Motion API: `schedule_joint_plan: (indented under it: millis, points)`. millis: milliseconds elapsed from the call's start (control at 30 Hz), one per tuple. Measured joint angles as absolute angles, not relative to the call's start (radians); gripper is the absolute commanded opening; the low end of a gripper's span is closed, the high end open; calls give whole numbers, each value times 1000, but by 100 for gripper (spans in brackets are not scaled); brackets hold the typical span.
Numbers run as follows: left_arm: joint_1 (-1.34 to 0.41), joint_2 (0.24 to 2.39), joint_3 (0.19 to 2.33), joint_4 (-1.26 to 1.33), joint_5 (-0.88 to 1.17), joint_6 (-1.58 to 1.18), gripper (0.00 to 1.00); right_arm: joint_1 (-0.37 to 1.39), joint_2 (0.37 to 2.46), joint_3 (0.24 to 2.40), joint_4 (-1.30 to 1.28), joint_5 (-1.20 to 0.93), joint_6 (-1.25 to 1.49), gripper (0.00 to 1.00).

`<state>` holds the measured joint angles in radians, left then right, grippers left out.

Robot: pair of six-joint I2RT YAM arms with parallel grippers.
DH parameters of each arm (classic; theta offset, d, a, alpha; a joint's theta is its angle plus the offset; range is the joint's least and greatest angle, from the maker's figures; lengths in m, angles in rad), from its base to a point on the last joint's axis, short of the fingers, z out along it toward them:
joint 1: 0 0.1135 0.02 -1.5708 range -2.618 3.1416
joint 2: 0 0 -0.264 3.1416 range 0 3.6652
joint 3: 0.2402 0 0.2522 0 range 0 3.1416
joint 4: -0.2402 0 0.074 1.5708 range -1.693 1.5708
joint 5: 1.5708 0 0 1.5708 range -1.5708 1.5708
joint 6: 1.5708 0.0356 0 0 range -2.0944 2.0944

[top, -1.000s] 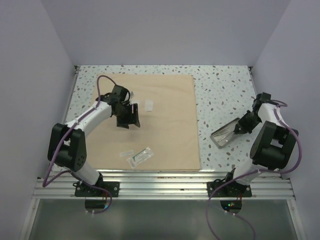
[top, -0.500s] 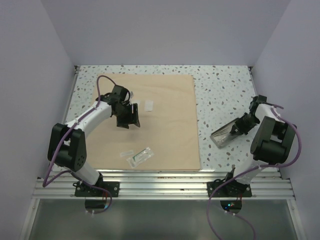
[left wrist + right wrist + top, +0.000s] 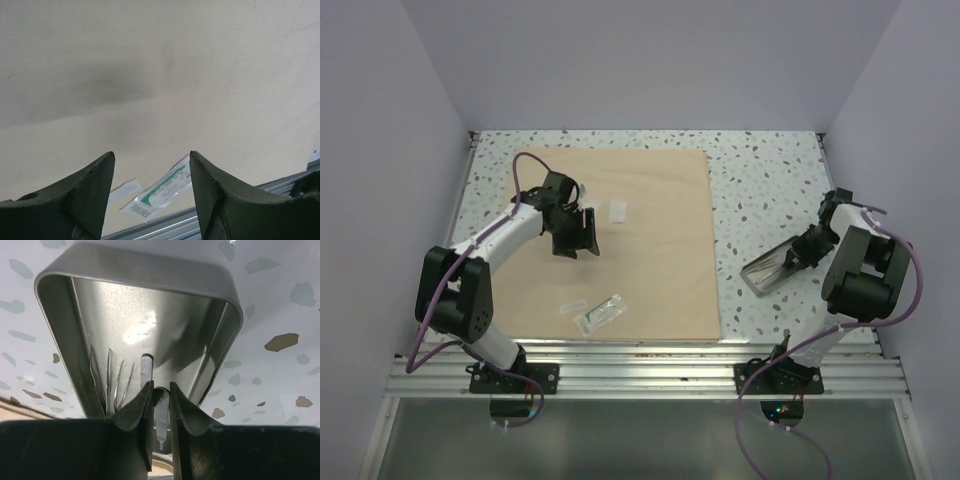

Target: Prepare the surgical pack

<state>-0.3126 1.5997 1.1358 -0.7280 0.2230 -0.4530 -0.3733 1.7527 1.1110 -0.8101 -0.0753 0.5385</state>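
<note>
We see a white tabletop [image 3: 765,175] flecked with grey and brown chips, lying under and all round the right jaws. Plain pale lilac walls [image 3: 650,60] close it in at the back and on both sides, well apart from either pair of jaws. Ahead of the left jaws, at the table's near edge, run ribbed aluminium rails [image 3: 650,372], with a dull grey-green panel [image 3: 650,440] beyond them. The light is soft and even.

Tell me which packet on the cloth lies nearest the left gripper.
The small plain white packet, just right of the left gripper. The green-printed pouch lies farther off, by the near edge of the cloth.
</note>
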Motion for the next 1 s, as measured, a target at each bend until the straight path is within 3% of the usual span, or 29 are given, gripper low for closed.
schedule_joint_plan:
  millis: [233, 633, 1000]
  points:
    - [-310, 1601, 1130, -728, 228, -453, 65, -373, 1795, 1141, -811, -69, 511, 4]
    - [-309, 1616, 1131, -727, 228, -453, 67, -373, 1802, 1146, -812, -70, 504, 29]
    - [-308, 1660, 1173, -730, 210, -452, 67, -345, 1775, 1151, -867, -60, 480, 35]
